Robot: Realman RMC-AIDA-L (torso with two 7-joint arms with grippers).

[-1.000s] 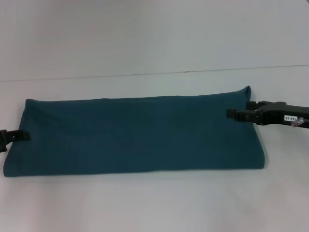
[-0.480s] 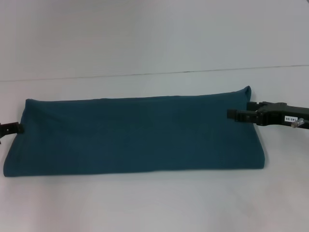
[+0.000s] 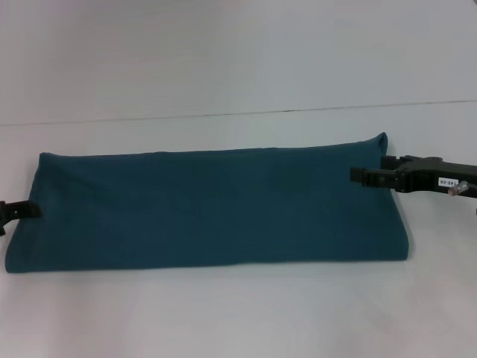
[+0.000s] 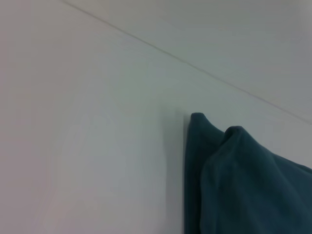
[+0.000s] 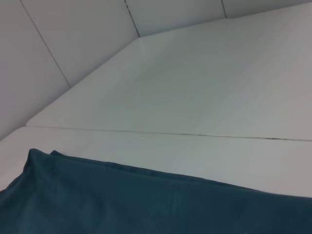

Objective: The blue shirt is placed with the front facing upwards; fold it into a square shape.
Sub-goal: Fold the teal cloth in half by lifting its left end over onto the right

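- Head view: the blue shirt (image 3: 209, 209) lies as a long folded band across the white table (image 3: 238, 313), plain teal side up. The right gripper (image 3: 356, 176) sits over its right end, the left gripper (image 3: 30, 210) at its left edge; the right one is spread, not pinching, but I cannot tell whether the left one is spread or pinching. My guess: the lengthwise fold is finished, and next 1 end must be carried over the other.
- Left wrist view: a doubled shirt corner on bare table.
- Right wrist view: the shirt's far edge, then the table seam (image 5: 146, 132) and wall beyond. Nothing blocks the fold.
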